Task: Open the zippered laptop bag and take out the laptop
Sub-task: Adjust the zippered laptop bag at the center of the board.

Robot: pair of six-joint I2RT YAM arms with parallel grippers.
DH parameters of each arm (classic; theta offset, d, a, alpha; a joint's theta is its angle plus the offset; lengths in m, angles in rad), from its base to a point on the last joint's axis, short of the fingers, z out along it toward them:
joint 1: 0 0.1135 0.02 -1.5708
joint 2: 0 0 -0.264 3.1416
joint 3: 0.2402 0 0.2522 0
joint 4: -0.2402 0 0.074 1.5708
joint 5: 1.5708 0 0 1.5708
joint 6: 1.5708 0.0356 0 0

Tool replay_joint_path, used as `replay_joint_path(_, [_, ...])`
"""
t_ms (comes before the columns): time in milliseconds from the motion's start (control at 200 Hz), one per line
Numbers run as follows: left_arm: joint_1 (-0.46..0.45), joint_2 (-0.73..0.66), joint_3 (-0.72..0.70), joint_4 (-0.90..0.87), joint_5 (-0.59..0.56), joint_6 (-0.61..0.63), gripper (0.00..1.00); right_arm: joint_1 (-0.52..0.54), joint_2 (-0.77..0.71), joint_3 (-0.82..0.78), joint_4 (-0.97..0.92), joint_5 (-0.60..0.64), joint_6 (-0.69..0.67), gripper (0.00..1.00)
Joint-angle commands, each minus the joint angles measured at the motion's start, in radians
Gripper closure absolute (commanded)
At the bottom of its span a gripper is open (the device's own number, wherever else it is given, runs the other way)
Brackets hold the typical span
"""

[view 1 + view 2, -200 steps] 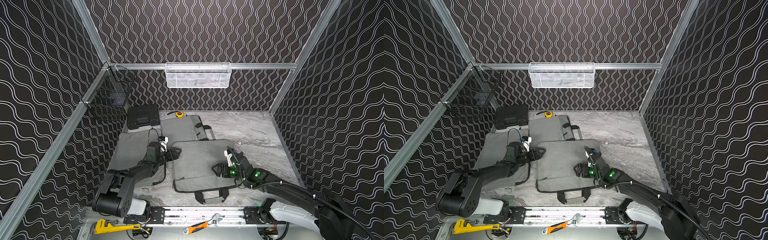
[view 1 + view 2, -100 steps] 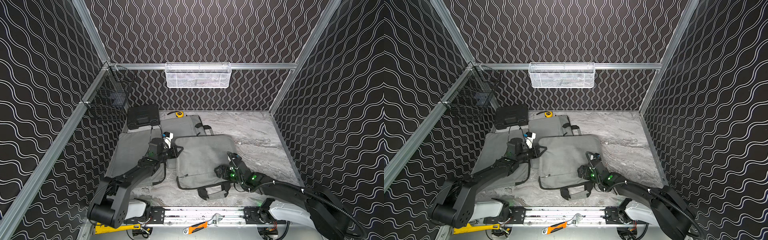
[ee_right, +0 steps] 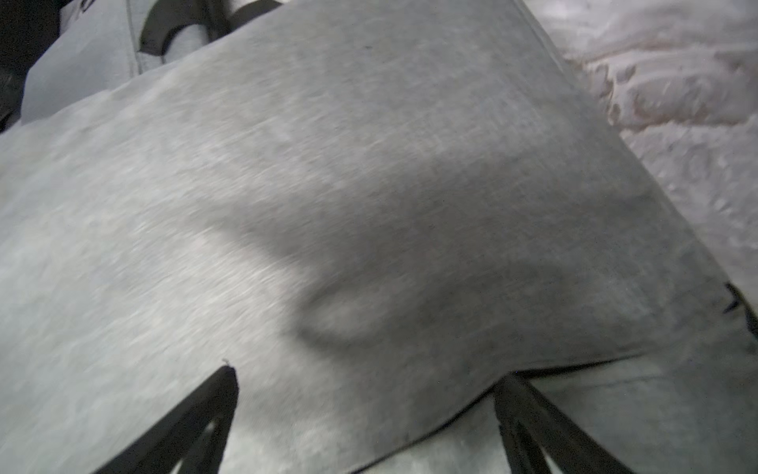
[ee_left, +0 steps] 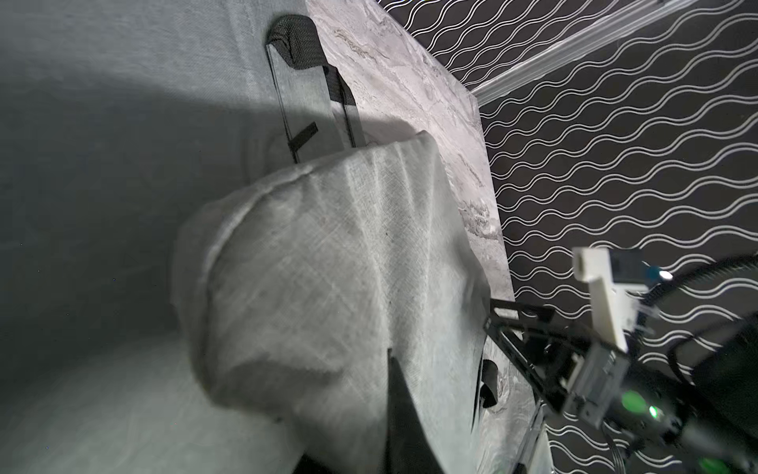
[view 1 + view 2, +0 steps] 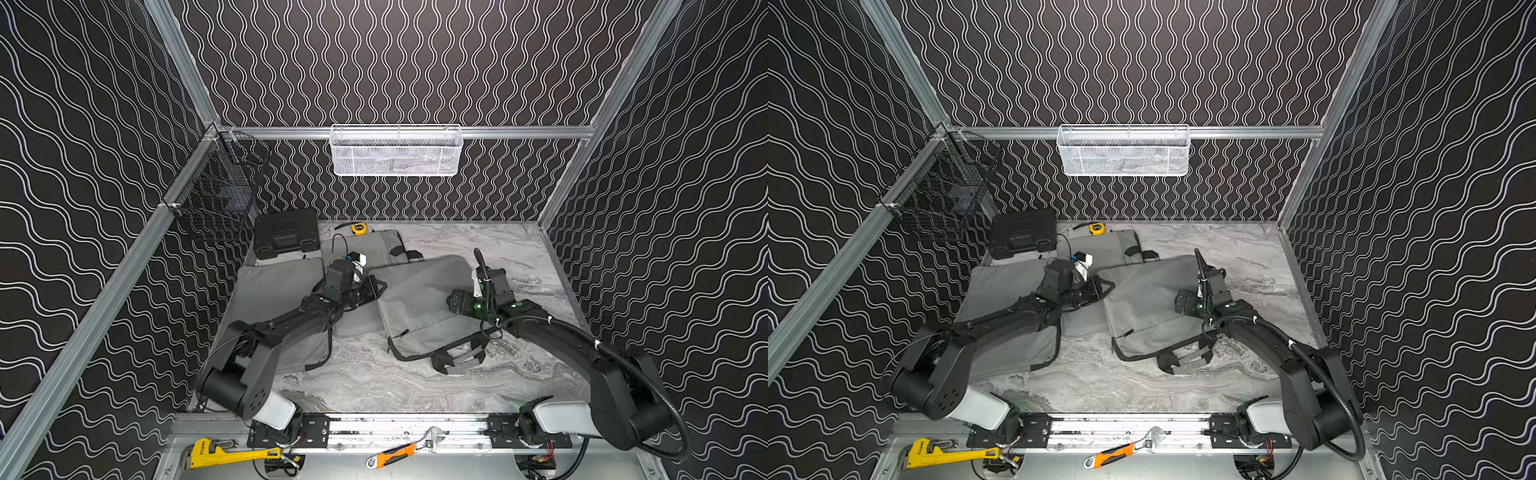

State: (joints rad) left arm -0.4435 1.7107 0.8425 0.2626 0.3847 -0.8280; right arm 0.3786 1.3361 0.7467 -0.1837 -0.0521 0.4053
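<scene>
laptop bag edge pinched by left fingers; right fingers spread wide over it.

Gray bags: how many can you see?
3: the left bag under the left arm, the back bag by the tape measure, the middle bag under the right arm. More could hide underneath.

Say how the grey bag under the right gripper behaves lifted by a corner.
Likely floppy at the edges: the laptop bag puckers at its corner in the left wrist view. Its broad face lies flat, so it may hold something stiff. Its loose handles would probably dangle.
</scene>
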Motion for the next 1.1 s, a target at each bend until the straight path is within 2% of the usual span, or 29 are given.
replay_joint_path(0, [0.011, 0.042, 0.114, -0.014, 0.073, 0.057, 1.0, 0.02, -0.034, 0.017, 0.033, -0.08, -0.074, 0.06])
replay_joint_path(55, [0.019, 0.071, 0.172, -0.075, 0.068, 0.069, 1.0, 0.052, -0.051, 0.025, 0.028, -0.07, -0.056, 0.07])
replay_joint_path(155, [0.027, 0.118, 0.227, -0.051, 0.124, 0.04, 1.0, 0.201, -0.092, 0.034, 0.023, 0.008, -0.039, 0.07])
replay_joint_path(280, [0.031, 0.155, 0.277, -0.104, 0.133, 0.069, 1.0, 0.4, -0.162, -0.029, 0.113, 0.078, -0.13, 0.08])
replay_joint_path(375, [0.048, 0.181, 0.263, -0.065, 0.143, 0.072, 1.0, 0.491, -0.219, -0.142, 0.22, 0.133, -0.205, 0.09])
replay_joint_path(445, [0.071, 0.211, 0.26, -0.038, 0.191, 0.031, 1.0, 0.533, -0.248, -0.222, 0.298, 0.182, -0.275, 0.11])
replay_joint_path(530, [0.106, 0.243, 0.311, -0.062, 0.339, 0.019, 1.0, 0.559, -0.28, -0.322, 0.425, 0.237, -0.395, 0.08])
replay_joint_path(606, [0.12, 0.246, 0.387, -0.219, 0.403, 0.121, 1.0, 0.568, -0.307, -0.356, 0.487, 0.242, -0.5, 0.07])
replay_joint_path(671, [0.119, 0.246, 0.451, -0.392, 0.365, 0.235, 1.0, 0.577, -0.305, -0.365, 0.519, 0.235, -0.589, 0.06])
replay_joint_path(726, [0.118, 0.252, 0.48, -0.468, 0.352, 0.27, 1.0, 0.587, -0.287, -0.369, 0.535, 0.241, -0.649, 0.05])
replay_joint_path(831, [0.115, 0.261, 0.465, -0.437, 0.402, 0.217, 1.0, 0.629, -0.242, -0.383, 0.555, 0.327, -0.706, 0.04])
replay_joint_path(961, [0.088, 0.251, 0.388, -0.34, 0.39, 0.125, 1.0, 0.726, -0.197, -0.419, 0.652, 0.499, -0.78, 0.02])
replay_joint_path(1096, [0.064, 0.274, 0.366, -0.269, 0.422, 0.03, 1.0, 0.771, -0.069, -0.352, 0.646, 0.686, -0.745, 0.0])
